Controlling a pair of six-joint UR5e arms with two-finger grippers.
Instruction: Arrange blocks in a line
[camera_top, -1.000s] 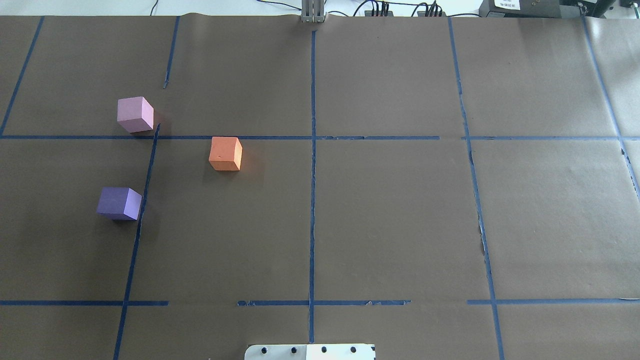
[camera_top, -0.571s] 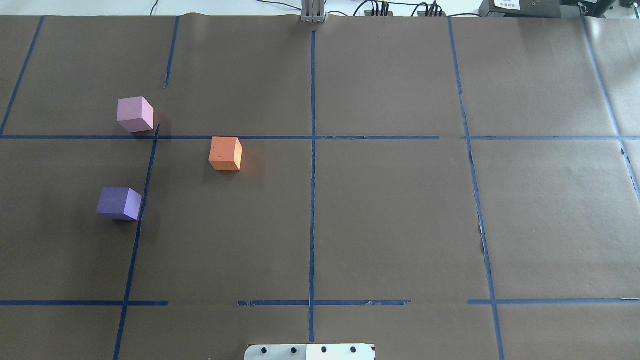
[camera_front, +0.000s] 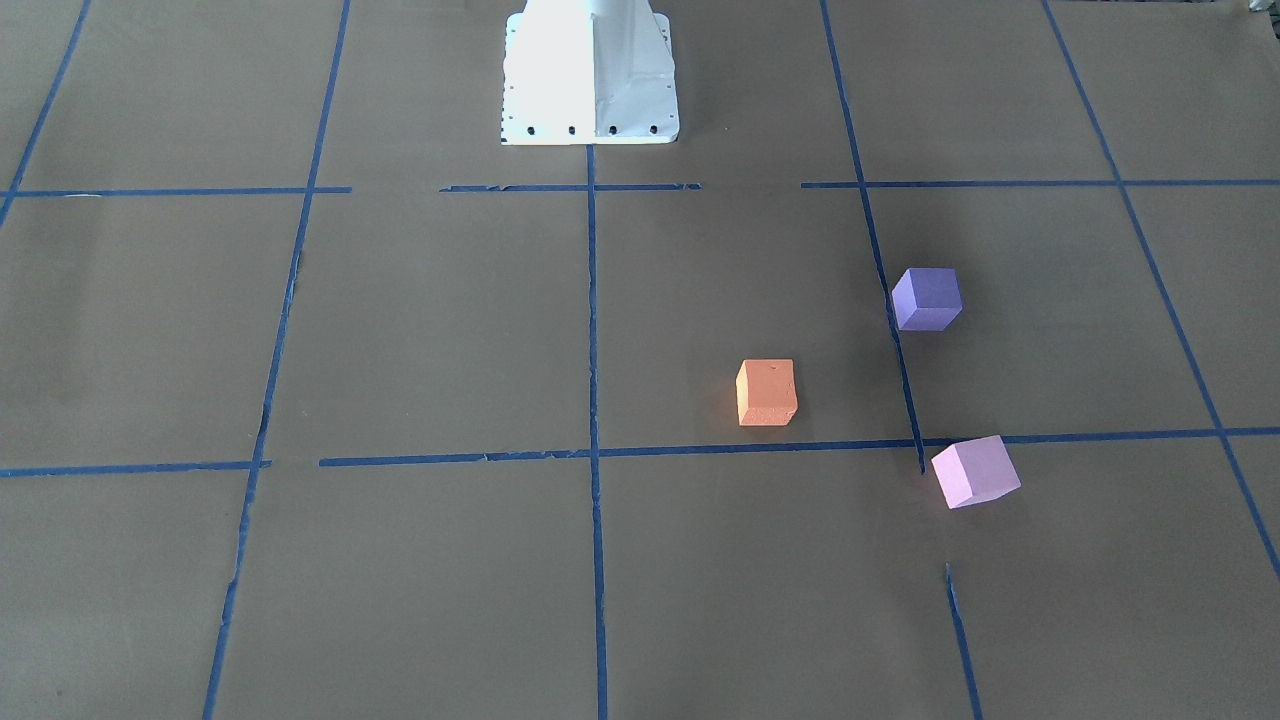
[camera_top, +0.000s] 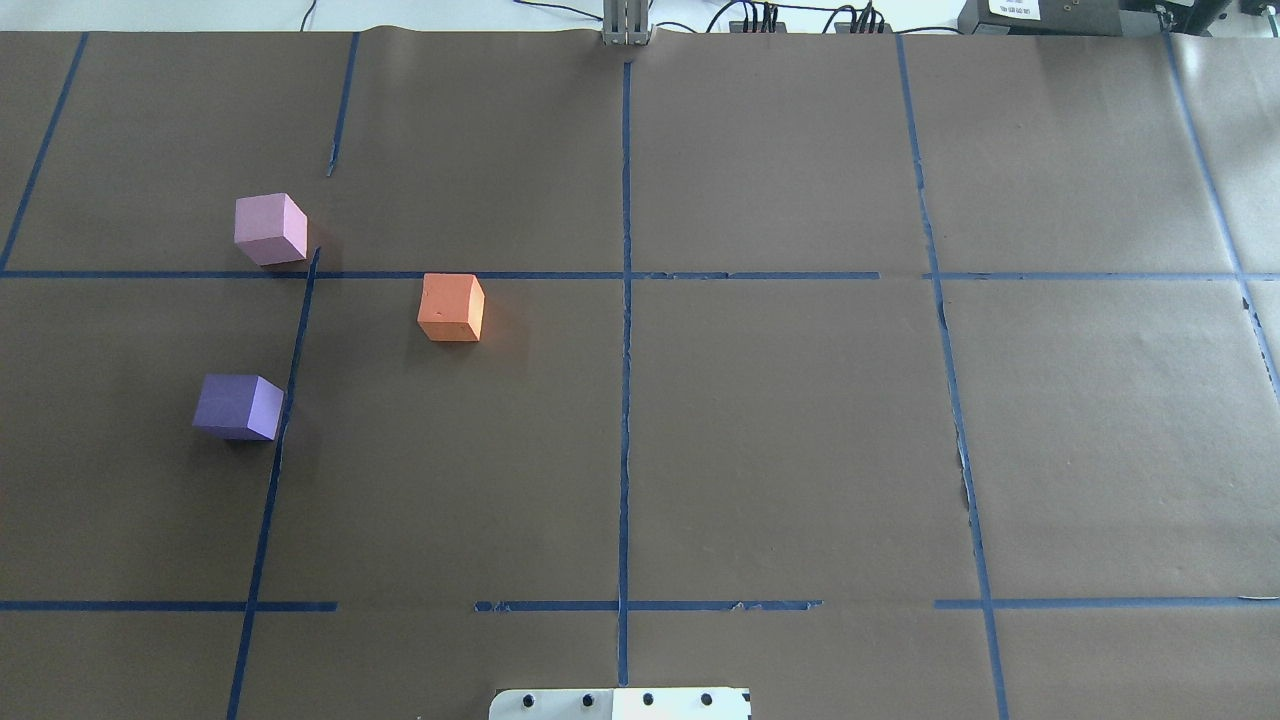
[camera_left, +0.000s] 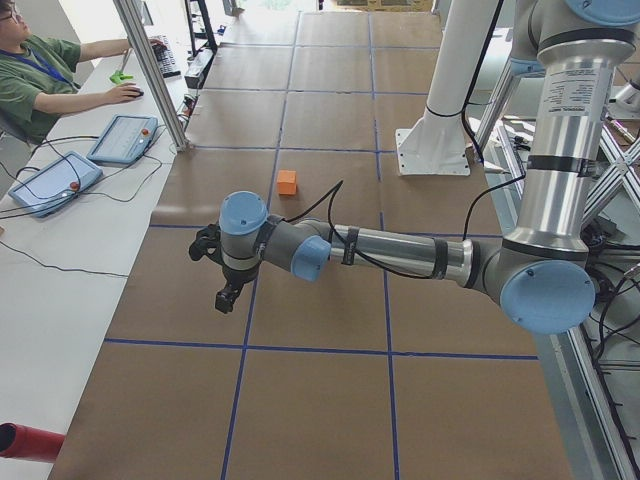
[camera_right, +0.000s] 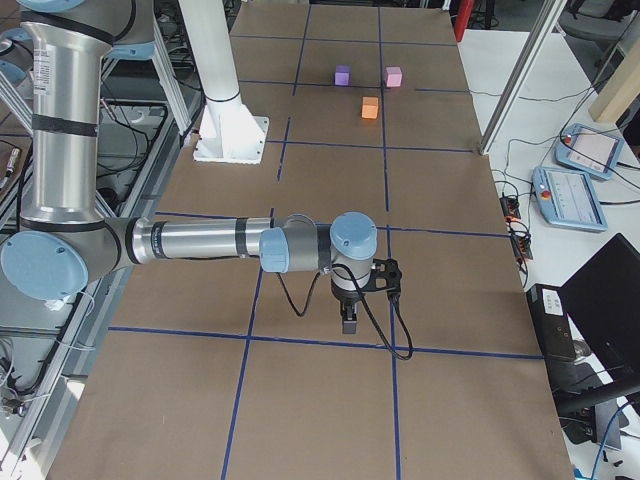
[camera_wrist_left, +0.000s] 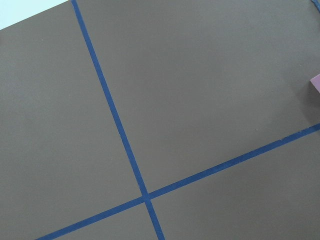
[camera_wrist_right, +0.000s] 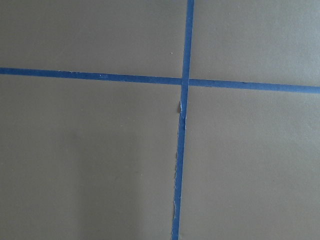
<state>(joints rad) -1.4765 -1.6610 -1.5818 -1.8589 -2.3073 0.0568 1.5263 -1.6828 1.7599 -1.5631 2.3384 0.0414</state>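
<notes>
Three cubes stand apart on the brown paper, left of the centre line in the overhead view. The light pink block (camera_top: 270, 229) is farthest back, the orange block (camera_top: 451, 307) is to its right and nearer, and the dark purple block (camera_top: 238, 406) is nearest. The left gripper (camera_left: 228, 297) shows only in the exterior left view, hanging over bare paper away from the blocks. The right gripper (camera_right: 348, 322) shows only in the exterior right view, far from the blocks. I cannot tell whether either is open. A corner of the pink block (camera_wrist_left: 316, 81) shows in the left wrist view.
Blue tape lines (camera_top: 625, 330) divide the brown paper into a grid. The robot's white base plate (camera_front: 590, 90) stands at the near middle. An operator (camera_left: 40, 80) sits at a side table with pendants. Cables and boxes line the far edge (camera_top: 800, 20).
</notes>
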